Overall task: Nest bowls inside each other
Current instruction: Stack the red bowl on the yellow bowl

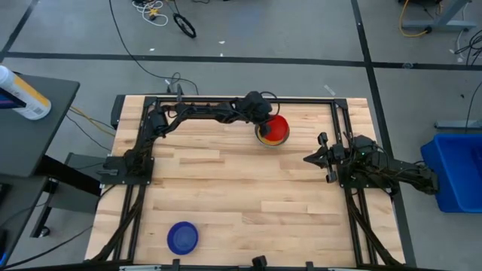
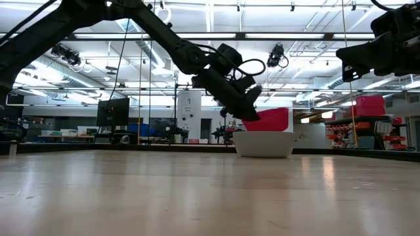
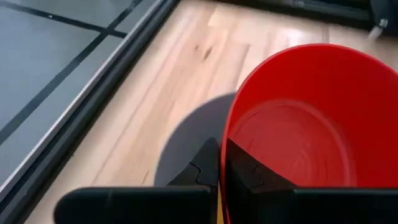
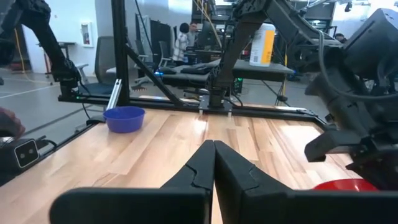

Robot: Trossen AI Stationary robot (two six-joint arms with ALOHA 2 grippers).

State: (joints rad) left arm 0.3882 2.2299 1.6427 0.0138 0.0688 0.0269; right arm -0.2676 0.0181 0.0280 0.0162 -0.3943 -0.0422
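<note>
Blue bin (image 1: 454,169) beside wooden table (image 1: 241,196)

- The left end effector (image 3: 219,171) pinches the near rim of the red bowl (image 3: 311,118), fingers closed.
- The bowl's shadow falls on the wooden counter (image 3: 180,68).
- Grey floor (image 3: 56,56) lies beyond the counter's edge.

Red bowl (image 1: 277,128) tops the stack at twelve o'clock; dark blue bowl (image 1: 182,237) at seven; pale striped wood surface (image 1: 248,188).

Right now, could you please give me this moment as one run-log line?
left gripper: shut on red bowl rim, over stack | right gripper: shut, idle | dark blue bowl: apart, unnested
</note>
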